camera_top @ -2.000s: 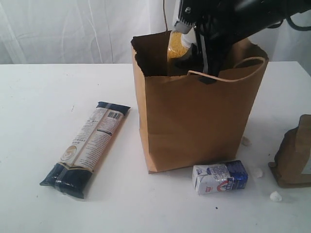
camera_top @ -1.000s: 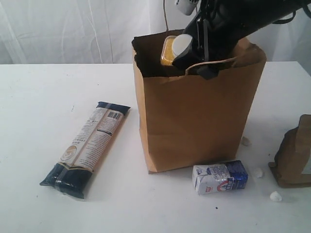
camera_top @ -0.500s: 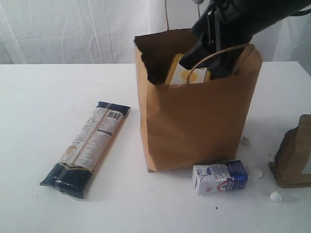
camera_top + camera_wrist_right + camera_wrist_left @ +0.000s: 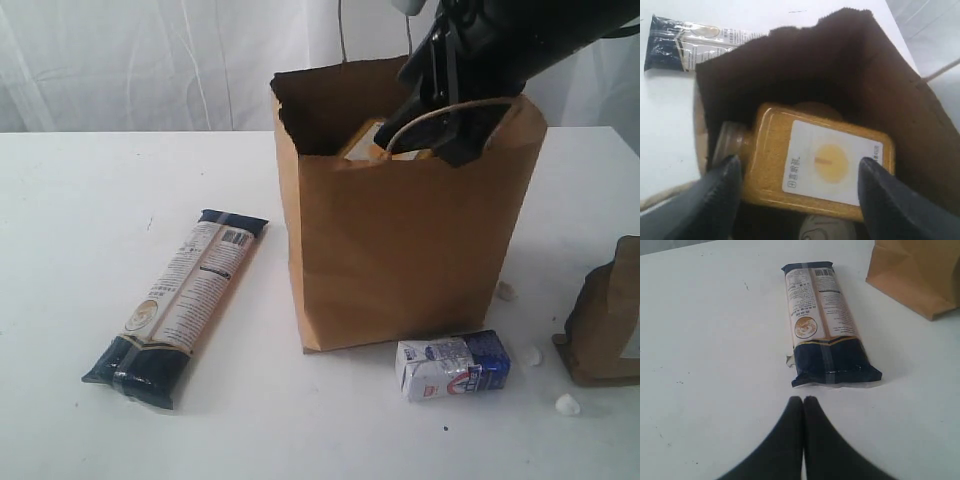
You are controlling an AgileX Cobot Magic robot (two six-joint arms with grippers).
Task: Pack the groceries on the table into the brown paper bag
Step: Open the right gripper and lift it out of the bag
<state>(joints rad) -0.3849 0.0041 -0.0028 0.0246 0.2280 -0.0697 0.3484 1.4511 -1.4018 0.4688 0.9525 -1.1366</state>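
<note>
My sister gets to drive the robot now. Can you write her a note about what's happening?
Left gripper: shut, empty, by the dark end of the pasta packet.
Right gripper: open over the brown paper bag; the yellow juice bottle lies inside, seemingly released.
On the table: pasta packet, small carton, brown pouch.
Next: pull that gripper out, then pack those three.

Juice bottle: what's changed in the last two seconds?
The right gripper lowered the juice bottle into the paper bag, tipping it from upright onto its side, and now stands open around it, apparently released. The pasta packet, carton and pouch stayed put.
</note>
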